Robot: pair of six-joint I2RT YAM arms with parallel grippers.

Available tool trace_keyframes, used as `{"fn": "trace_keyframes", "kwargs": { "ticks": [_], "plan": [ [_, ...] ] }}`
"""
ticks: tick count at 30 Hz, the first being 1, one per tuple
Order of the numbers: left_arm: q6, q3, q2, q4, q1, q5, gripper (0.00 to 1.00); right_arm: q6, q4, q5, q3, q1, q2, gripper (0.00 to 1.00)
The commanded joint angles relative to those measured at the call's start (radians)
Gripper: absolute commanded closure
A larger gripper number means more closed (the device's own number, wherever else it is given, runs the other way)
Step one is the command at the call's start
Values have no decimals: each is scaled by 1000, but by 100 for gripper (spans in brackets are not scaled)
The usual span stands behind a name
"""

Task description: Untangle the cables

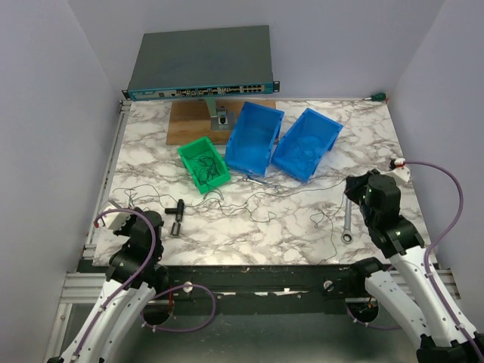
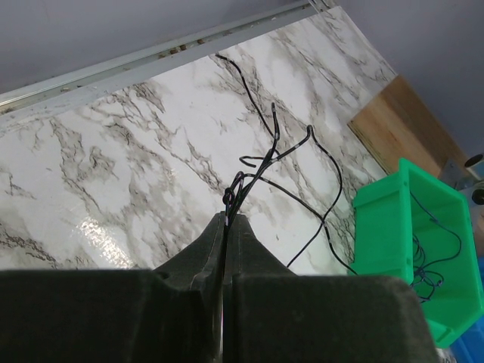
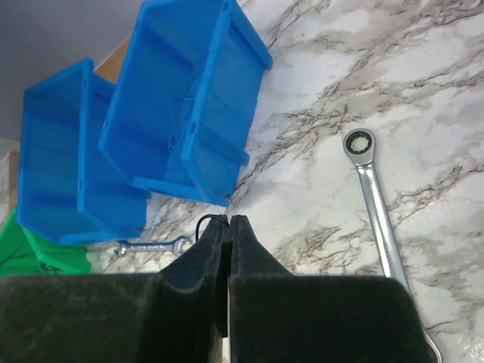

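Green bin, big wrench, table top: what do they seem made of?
Green bin: moulded plastic, probably; uniform bright colour, slight sheen.
Big wrench: polished metal, likely steel; mirror-like silver shaft.
Table top: marble-patterned, glossy with glare; stone or printed laminate, cannot tell.

high rear overview, two low wrist close-ups; common green bin (image 2: pixel 382 219)

white marble-look counter (image 1: pixel 249 227) boxed in by plain pale grey walls (image 1: pixel 45 113) on three sides, aluminium rail (image 1: pixel 111 155) down its left edge, soft even light
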Motion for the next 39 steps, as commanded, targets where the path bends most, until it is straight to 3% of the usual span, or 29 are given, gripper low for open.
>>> {"fn": "trace_keyframes", "kwargs": {
  "ticks": [1, 5, 6, 8, 11, 13, 14, 15, 17, 18, 19, 21, 27, 29, 34, 39],
  "plan": [
    [-8, -6, 0, -17, 6, 1, 96, 6, 53, -54, -57, -3, 0, 99],
    [-8, -8, 8, -21, 6, -2, 93, 28, 88, -82, -97, -3, 7, 99],
    [-7, -6, 13, -17, 6, -3, 89, 31, 94, -84, -104, -3, 11, 99],
    [-17, 2, 28, -22, 6, -9, 72, 36, 98, -80, -112, -3, 19, 99],
    [11, 17, 59, -3, 6, 0, 28, 38, 100, -63, -119, -3, 30, 99],
    [17, 32, 81, -5, 6, 22, 4, 42, 98, -39, -119, -3, 39, 91],
    [5, 38, 88, -12, 6, 34, 2, 41, 98, -29, -119, -4, 44, 87],
    [-42, 37, 93, -31, 6, 34, 1, 39, 98, -21, -116, -3, 49, 81],
    [-156, 20, 85, -77, 6, 18, 2, 38, 97, -19, -112, -3, 57, 47],
    [-133, 4, 73, -48, 6, 29, 1, 30, 102, -29, -112, -3, 60, 27],
    [-42, -18, 54, 25, 6, 57, 1, 12, 110, -43, -112, -3, 65, 14],
    [32, -39, 19, 92, 6, 102, 1, -58, 126, -105, -101, -3, 86, 1],
    [123, -28, -19, 172, 6, 249, 2, -189, 179, -387, -55, -3, 163, 0],
    [109, -10, 10, 177, 6, 324, 1, -201, 233, -507, -65, -3, 182, 4],
    [2, 72, 189, 142, 4, 483, 1, -201, 247, -611, -26, 37, 320, 13],
    [-35, 155, 375, 100, -26, 546, 1, -321, 231, -569, 55, 253, 507, 14]
  ]
}}
